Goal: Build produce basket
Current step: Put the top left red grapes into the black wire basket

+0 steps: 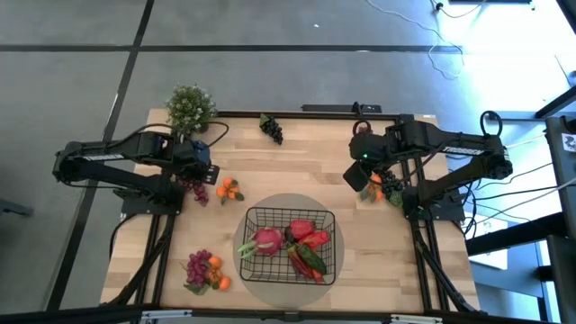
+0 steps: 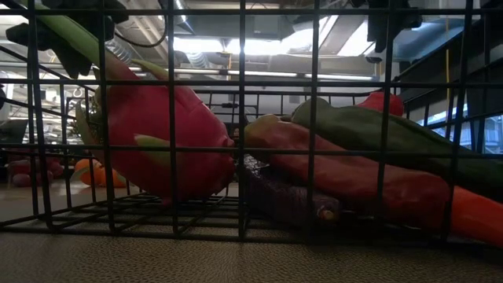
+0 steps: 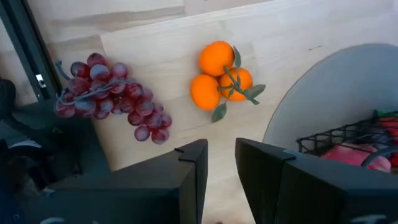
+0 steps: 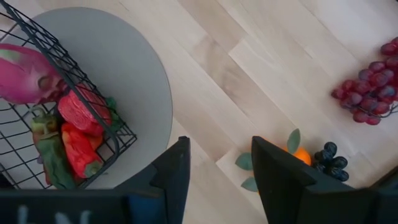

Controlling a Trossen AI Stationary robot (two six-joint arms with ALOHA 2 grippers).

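The black wire basket [image 1: 290, 245] stands on a round grey mat and holds a pink fruit [image 2: 165, 141], red peppers [image 4: 81, 112] and a green piece [image 2: 393, 137]. My left gripper [image 3: 221, 163] hangs open above the table's left side. Red grapes [image 3: 112, 96] and an orange cluster [image 3: 221, 78] lie on the wood just beyond its fingers. My right gripper [image 4: 221, 168] hangs open above the right side, with an orange [image 4: 301, 155] and black grapes [image 4: 329, 158] beside one finger. Neither gripper has anything between its fingers.
A bushy potted plant [image 1: 191, 108] stands at the far left corner. Another black grape bunch [image 1: 272, 129] lies by the far edge. Purple grapes with oranges [image 1: 205, 270] lie near the front left. More red grapes [image 4: 370, 93] show in the right wrist view.
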